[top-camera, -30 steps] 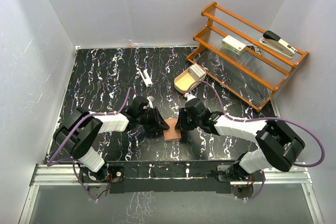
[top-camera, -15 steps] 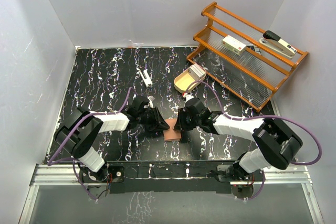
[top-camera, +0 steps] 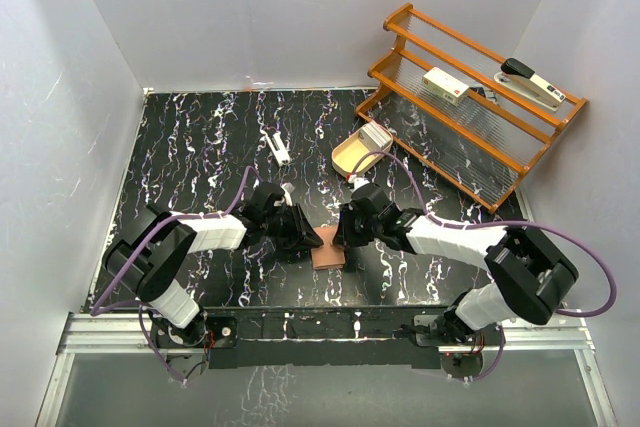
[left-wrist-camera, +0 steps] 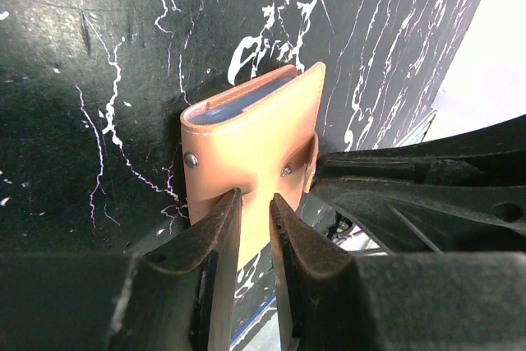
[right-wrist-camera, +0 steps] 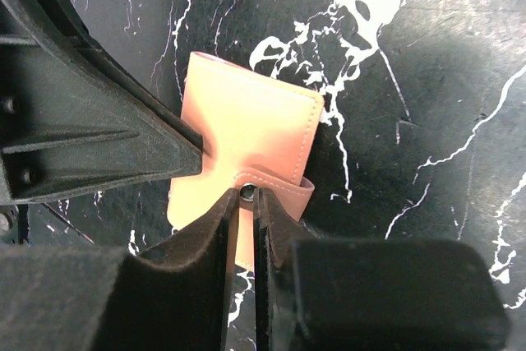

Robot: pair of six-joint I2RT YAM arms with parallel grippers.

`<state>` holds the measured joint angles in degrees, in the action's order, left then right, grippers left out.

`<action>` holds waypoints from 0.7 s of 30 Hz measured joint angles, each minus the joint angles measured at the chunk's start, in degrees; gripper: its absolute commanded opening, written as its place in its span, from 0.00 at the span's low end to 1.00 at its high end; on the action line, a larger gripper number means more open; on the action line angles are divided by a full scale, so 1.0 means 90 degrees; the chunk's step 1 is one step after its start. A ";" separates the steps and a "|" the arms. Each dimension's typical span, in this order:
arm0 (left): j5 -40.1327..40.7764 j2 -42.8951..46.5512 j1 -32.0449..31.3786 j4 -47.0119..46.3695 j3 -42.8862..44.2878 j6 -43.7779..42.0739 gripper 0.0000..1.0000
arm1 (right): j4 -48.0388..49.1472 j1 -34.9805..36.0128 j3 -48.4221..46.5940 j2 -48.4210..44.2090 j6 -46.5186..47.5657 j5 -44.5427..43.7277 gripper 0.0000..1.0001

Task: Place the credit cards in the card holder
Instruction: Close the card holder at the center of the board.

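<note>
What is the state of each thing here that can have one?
card holder, folded shut
credit cards, stacked in the wooden tray, outside the holder
left hand, nearly shut at the card holder's edge; grip unclear
right hand, part open at the card holder's tab

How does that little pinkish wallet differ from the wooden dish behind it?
The card holder is flat, rectangular salmon leather, folded; the wooden tray is an oval tan dish with a raised rim. The left gripper pinches the card holder and the right gripper is closing on it; the tray stands untouched, farther back by the rack. The tray carries the credit cards; the card holder shows none. Both rest on the black table.
</note>
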<state>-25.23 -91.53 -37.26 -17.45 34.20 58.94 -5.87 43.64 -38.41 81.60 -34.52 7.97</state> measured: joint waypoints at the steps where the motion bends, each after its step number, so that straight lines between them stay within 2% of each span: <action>1: 0.0000 0.0000 0.0000 0.0000 0.0000 0.0000 0.21 | -0.0017 -0.0015 0.0000 -0.0024 0.0000 -0.0036 0.11; 21: 0.0015 0.0000 -0.0007 0.0041 0.0024 0.0000 0.22 | 0.0165 -0.0102 -0.0007 0.0085 -0.0061 0.0304 0.10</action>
<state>-25.10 -91.53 -37.32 -17.08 34.41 58.94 -4.38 42.72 -38.48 82.37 -35.07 10.70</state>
